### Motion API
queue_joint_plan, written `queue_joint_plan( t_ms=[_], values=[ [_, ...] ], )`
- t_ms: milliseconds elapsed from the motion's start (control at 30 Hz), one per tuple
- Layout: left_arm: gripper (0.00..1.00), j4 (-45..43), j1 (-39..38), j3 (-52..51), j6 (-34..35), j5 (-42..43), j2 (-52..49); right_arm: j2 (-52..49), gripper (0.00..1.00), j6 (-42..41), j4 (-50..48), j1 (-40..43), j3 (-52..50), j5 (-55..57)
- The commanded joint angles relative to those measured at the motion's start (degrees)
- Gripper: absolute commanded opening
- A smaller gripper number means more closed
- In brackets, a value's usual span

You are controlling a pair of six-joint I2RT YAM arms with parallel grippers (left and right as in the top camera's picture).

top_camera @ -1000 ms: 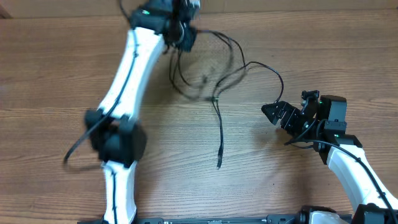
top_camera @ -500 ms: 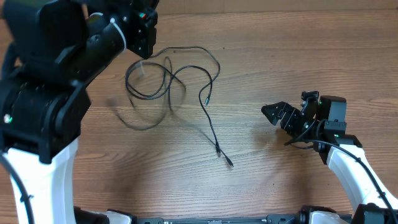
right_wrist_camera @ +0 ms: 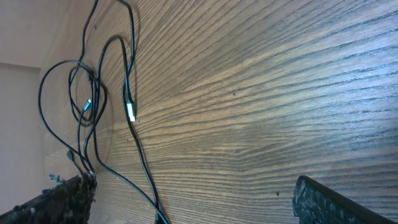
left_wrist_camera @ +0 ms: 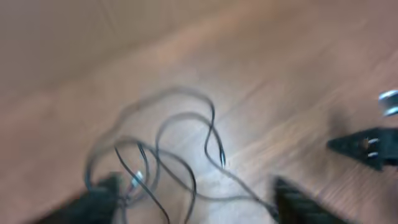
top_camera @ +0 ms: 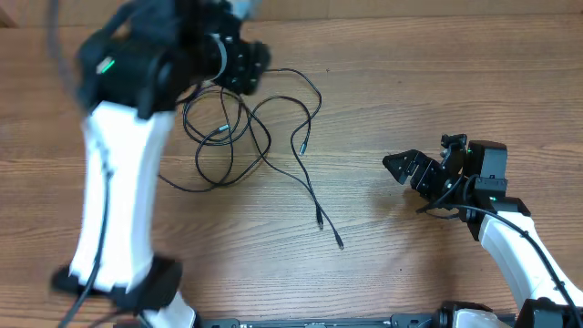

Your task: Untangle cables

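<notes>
Overhead view: tangled cables (top_camera: 264, 137) are pictured upper centre, with the left gripper (left_wrist_camera: 199, 204) and right gripper (top_camera: 407, 173) both spread open. Gripping one loose strand is judged the next need.

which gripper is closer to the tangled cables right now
Left. The left gripper hangs open over the upper edge of the cables. The right gripper sits open well off to their right, with bare table between.

Brown wood-grain table (top_camera: 383, 91) fills every view.
</notes>
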State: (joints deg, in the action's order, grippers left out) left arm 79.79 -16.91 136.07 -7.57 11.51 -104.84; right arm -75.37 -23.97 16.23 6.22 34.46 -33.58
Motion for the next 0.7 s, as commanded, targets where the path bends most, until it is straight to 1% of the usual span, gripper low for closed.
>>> queue_joint_plan(
  t_ms=[0, 33, 100, 200, 400, 567, 667],
  values=[
    [1.0, 1.68, -0.37, -0.24, 3.26, -2.19, -9.92, 0.68, 1.0, 0.22, -0.22, -0.11, 0.76, 0.55],
    [1.0, 1.86, -0.37, -0.24, 5.33, -3.74, -12.5, 0.68, 1.0, 0.42, -0.22, -0.11, 0.76, 0.55],
    [0.99, 2.51, -0.37, -0.24, 11.58, -8.98, -18.45, 0.68, 1.0, 0.92, -0.17, -0.11, 0.76, 0.52],
    [1.0, 3.61, -0.37, -0.26, 13.51, -8.74, -27.02, 0.68, 1.0, 1.73, -0.04, -0.11, 0.76, 0.81],
    [0.99, 4.11, 0.39, -0.26, 18.34, -10.71, -39.21, 0.68, 1.0, 1.73, 0.0, -0.11, 0.76, 1.22],
    [1.0, 2.56, 1.18, -0.26, 17.53, -10.64, -42.05, 0.68, 1.0, 1.73, -0.02, -0.11, 0.76, 1.46],
    [1.0, 1.03, 1.16, -0.04, 13.62, -10.01, -40.5, 0.68, 1.0, 1.7, -0.04, -0.11, 0.76, 1.62]
  ],
)
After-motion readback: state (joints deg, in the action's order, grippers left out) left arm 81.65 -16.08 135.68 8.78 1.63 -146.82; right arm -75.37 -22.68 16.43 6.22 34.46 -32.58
